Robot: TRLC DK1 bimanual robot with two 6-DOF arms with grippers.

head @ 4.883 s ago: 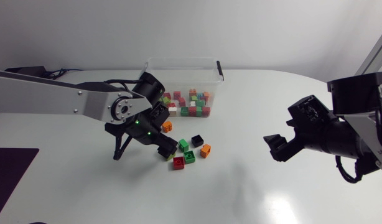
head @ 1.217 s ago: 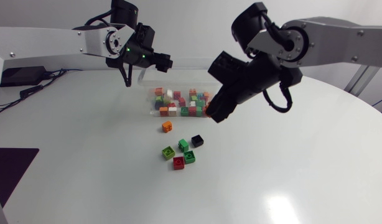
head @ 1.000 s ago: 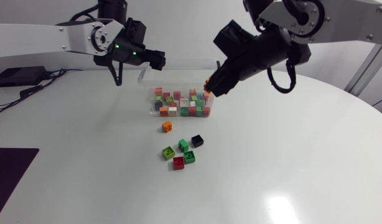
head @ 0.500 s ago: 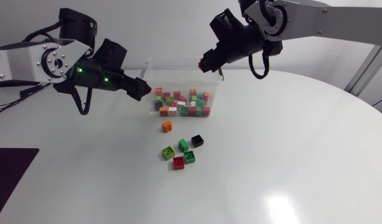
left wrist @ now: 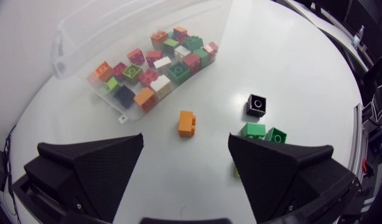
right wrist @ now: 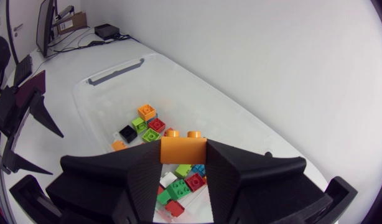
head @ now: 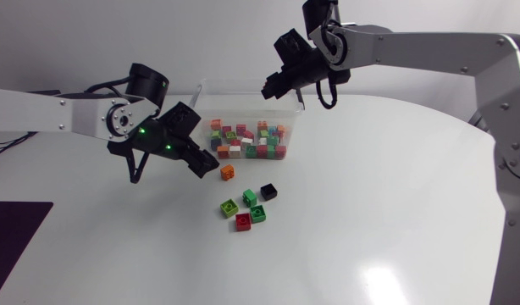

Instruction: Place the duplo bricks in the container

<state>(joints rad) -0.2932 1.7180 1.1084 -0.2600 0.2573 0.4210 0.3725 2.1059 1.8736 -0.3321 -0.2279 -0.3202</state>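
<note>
Clamping an orange plastic brick (right wrist: 183, 149), our right fingers (right wrist: 140, 175) have swung over the clear plastic container (head: 243, 83) for release; our left fingers (left wrist: 97, 163) gape wide.

The left fingers (left wrist: 281, 171) partly hide two green bricks (left wrist: 254, 130).

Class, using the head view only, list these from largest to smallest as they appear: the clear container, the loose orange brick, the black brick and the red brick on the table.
1. clear container, by far the largest.
2. black brick, red brick and loose orange brick: these look too alike to rank, though the orange one may appear slightly smaller.
</note>
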